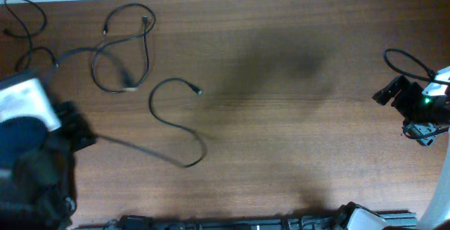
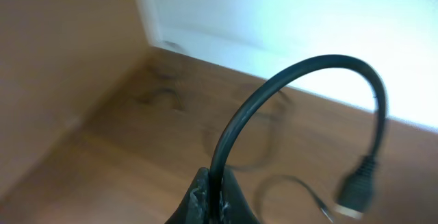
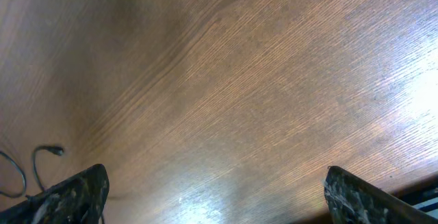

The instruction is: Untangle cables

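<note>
My left gripper (image 2: 217,184) is shut on a black cable (image 2: 301,70) that arcs up from the fingers and ends in a hanging plug (image 2: 356,191). In the overhead view the left arm is blurred, with the gripper (image 1: 83,137) at the left. A blurred cable (image 1: 151,152) runs from it into an S-shaped curve with a plug end (image 1: 199,91). Looped cables (image 1: 146,54) lie at the back left, and another cable (image 1: 28,40) lies at the far left. My right gripper (image 3: 215,196) is open and empty above bare table at the right (image 1: 385,93).
The wooden table (image 1: 281,131) ends at a white wall along the back. A thicker black wire (image 1: 404,65) loops at the right arm. Dark arm base hardware (image 1: 211,223) lines the front edge. A distant cable end (image 3: 48,152) shows in the right wrist view.
</note>
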Tool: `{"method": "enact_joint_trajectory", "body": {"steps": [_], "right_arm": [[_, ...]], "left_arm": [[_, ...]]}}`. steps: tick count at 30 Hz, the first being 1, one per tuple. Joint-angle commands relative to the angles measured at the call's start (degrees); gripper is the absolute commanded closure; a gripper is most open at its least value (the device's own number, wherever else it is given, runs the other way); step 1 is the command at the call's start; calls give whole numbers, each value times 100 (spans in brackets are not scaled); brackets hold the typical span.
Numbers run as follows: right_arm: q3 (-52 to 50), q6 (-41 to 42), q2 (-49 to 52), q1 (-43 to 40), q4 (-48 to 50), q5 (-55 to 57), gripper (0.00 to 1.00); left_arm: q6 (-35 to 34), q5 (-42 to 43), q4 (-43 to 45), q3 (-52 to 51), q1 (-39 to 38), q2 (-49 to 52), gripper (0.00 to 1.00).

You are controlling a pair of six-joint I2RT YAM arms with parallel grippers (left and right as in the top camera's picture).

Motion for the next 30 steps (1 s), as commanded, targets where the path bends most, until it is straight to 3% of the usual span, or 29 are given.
{"method": "enact_joint_trajectory", "body": {"steps": [1, 5, 11, 13, 18, 25, 30], "right_arm": [[85, 42, 7, -26, 2, 52, 1], [85, 42, 7, -26, 2, 55, 1], [85, 42, 7, -26, 2, 55, 1], [85, 42, 7, -26, 2, 55, 1], [85, 42, 7, -26, 2, 55, 1], [85, 42, 7, -26, 2, 55, 1], [85, 42, 7, -26, 2, 52, 1]], "left_arm": [[-378, -1958, 2, 22, 417, -166, 100], [-540, -2889, -2, 20, 841, -74, 100], [-1255, -3027, 118, 22, 1722, 105, 100], [-1248, -2898, 236, 42, 2057, 103, 100], [-426, -1152, 485, 374, 2599, 149, 100], [-361, -1827, 481, 1056, 3429, 837, 100], [-1502, -1803, -175, 1058, 4225, 1873, 100]]}}
